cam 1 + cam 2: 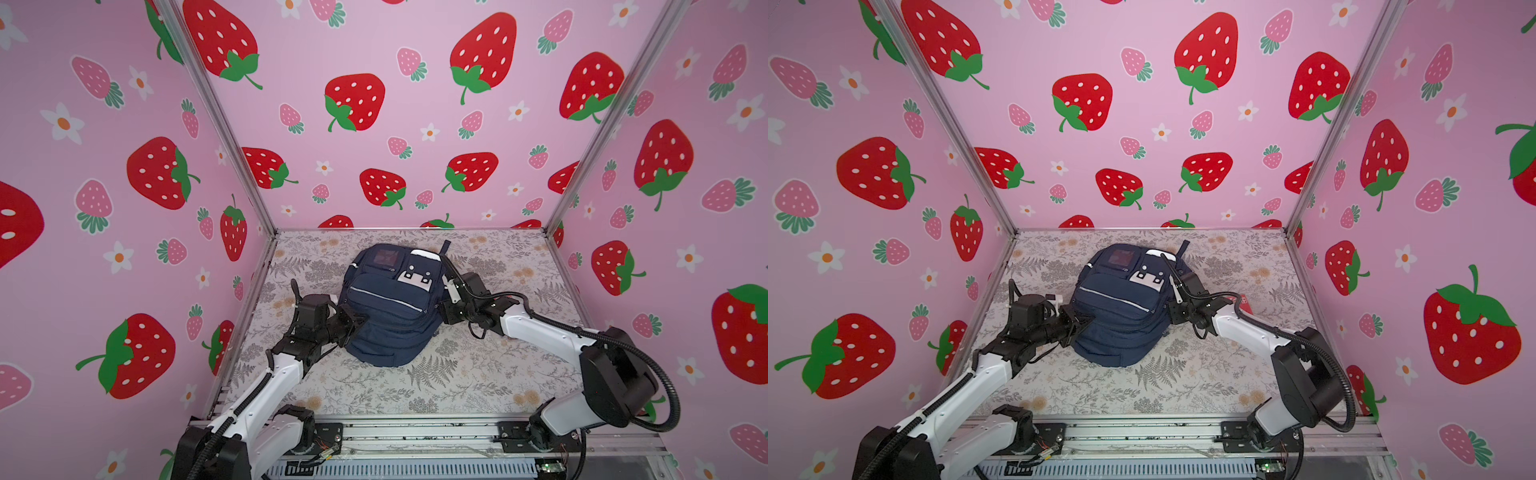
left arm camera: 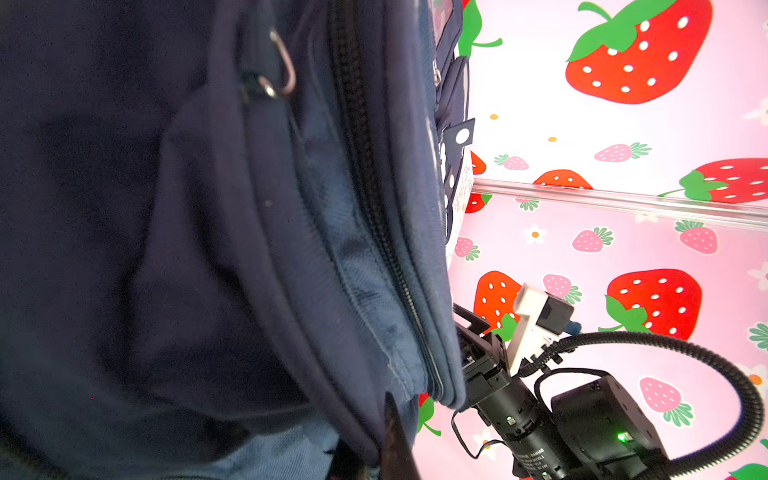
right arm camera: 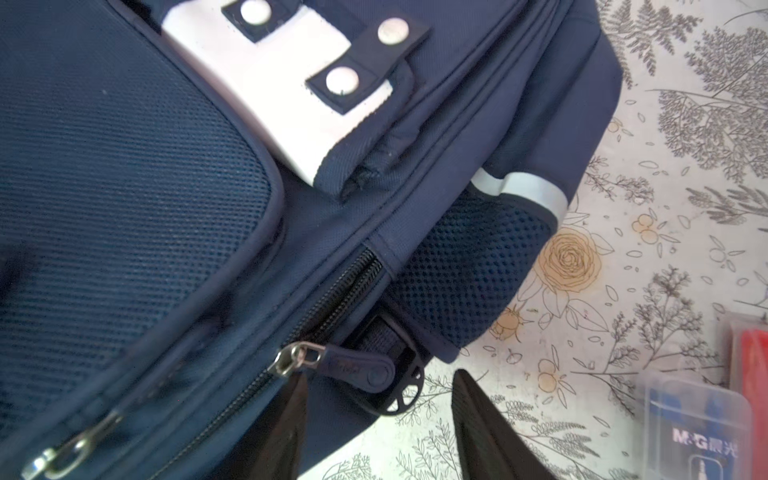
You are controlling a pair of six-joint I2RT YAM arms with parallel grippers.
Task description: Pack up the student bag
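Right wrist view: the right gripper (image 3: 380, 395) is being shown with its fingers (image 3: 478, 415) standing well apart and holding nothing. The dark zip pull (image 3: 357, 370) of the student bag (image 3: 124, 187) is lying between them, nearer one finger and apparently untouched. The step is being judged as taking that pull to open the compartment. For a sound grip the fingers should be being lowered squarely over the flat tab before closing, with the pull then being drawn along the zip line, not away from it. In both top views the bag is lying front up at the middle of the table (image 1: 478, 374). The left gripper (image 1: 358, 322) is being pressed, closed, against the bag's side. Whether fabric is being pinched cannot be told, though bracing there is being judged useful.
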